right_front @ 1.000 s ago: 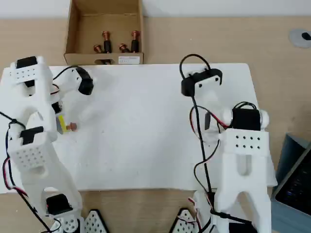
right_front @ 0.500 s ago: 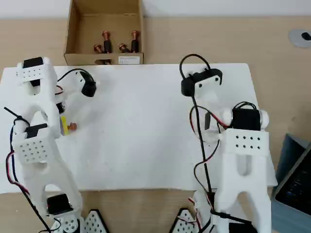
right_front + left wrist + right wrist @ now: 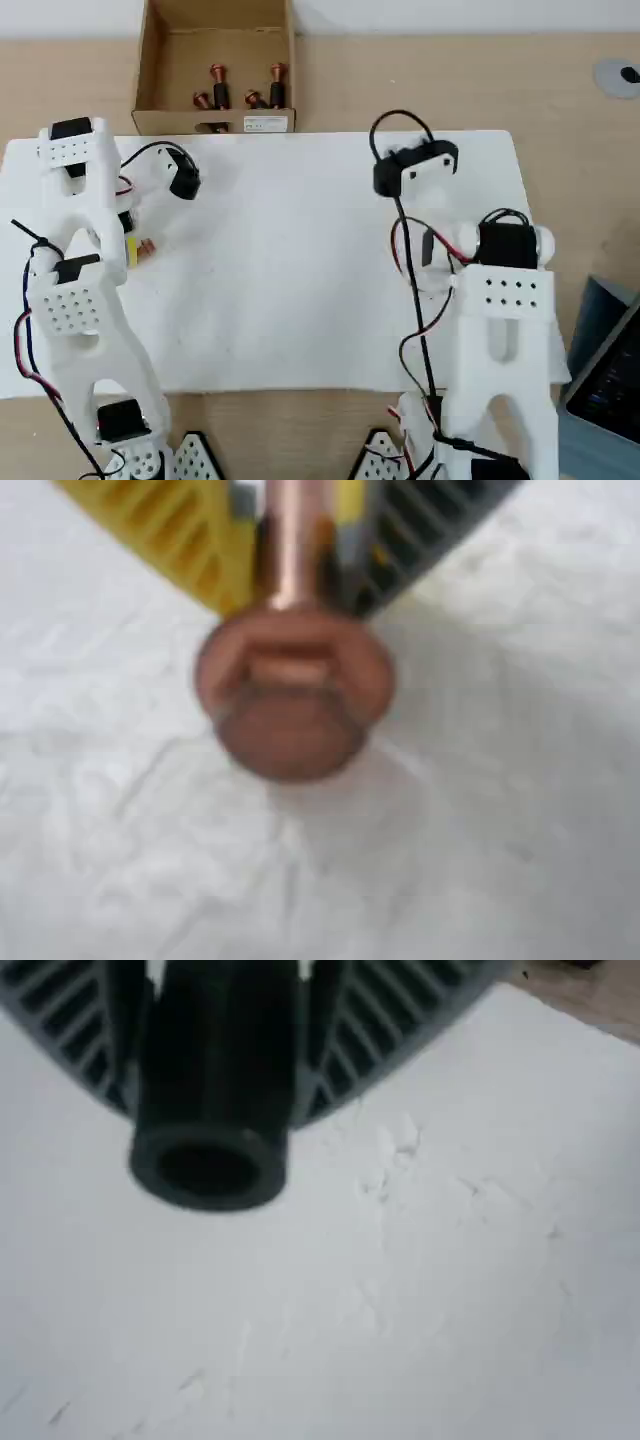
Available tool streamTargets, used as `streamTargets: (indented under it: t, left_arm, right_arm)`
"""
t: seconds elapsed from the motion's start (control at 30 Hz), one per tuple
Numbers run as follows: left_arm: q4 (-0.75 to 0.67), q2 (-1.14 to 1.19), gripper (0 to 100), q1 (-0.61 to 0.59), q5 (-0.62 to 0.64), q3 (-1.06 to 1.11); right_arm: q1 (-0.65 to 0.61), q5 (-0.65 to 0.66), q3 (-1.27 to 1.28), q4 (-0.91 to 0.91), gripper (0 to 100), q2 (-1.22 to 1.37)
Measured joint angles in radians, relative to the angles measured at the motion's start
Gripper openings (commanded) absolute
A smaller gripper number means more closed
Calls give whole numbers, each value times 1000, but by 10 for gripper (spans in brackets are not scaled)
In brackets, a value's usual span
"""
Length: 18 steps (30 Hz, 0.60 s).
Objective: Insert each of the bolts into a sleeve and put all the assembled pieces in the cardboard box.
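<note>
1. Left gripper [image 3: 295, 580]: fingers clamped on the shank of a copper bolt [image 3: 293, 695]. The broad head is the free end. It hangs just above the white mat [image 3: 300, 270], near the mat's left edge.
2. Right gripper [image 3: 218, 1050]: fingers closed around a black sleeve [image 3: 210, 1150]. Its open bore faces outward and is unobstructed, over the mat's right half.
3. Bolt and sleeve are well apart, on opposite sides of the mat. Nothing is mated yet.
4. Cardboard box [image 3: 150, 70] sits past the far edge of the mat, on the left arm's side. Several assembled pieces [image 3: 217, 88] already lie inside, copper heads showing above black bodies.
5. Step in hand, as I judge it: each arm has its part picked, and insertion is due next.
6. The next move calls for bringing the two parts together over the middle of the mat, with shank and bore on one line.
7. Caution: the shank's tip is hidden between the left fingers (only the head end shows). I cannot tell how much plain shank is free to enter the sleeve, so a regrip may be needed first.
8. After mating, the piece goes to the box, which is an easier reach for the left arm.
</note>
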Motion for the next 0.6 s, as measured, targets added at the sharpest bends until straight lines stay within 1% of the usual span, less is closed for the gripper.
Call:
streamTargets:
  t: [0.1, 0.23, 0.3, 0.43, 0.6]
  left_arm:
    - [-5, -44, 6, 3, 34, 15]
    - [-6, -184, 6, 49, 91, 43]
    - [-6, -265, 6, 60, 140, 63]
    - [-6, -414, 6, 87, 258, 127]
    - [-6, -588, 5, 101, 451, 206]
  right_arm:
    - [-2, 0, -37, 20, 10, 0]
    - [-58, 0, -92, 83, 10, 0]
    - [-89, 0, -120, 112, 10, 0]
    - [-123, 0, -164, 155, 11, 0]
    - [-126, 0, -224, 212, 10, 0]
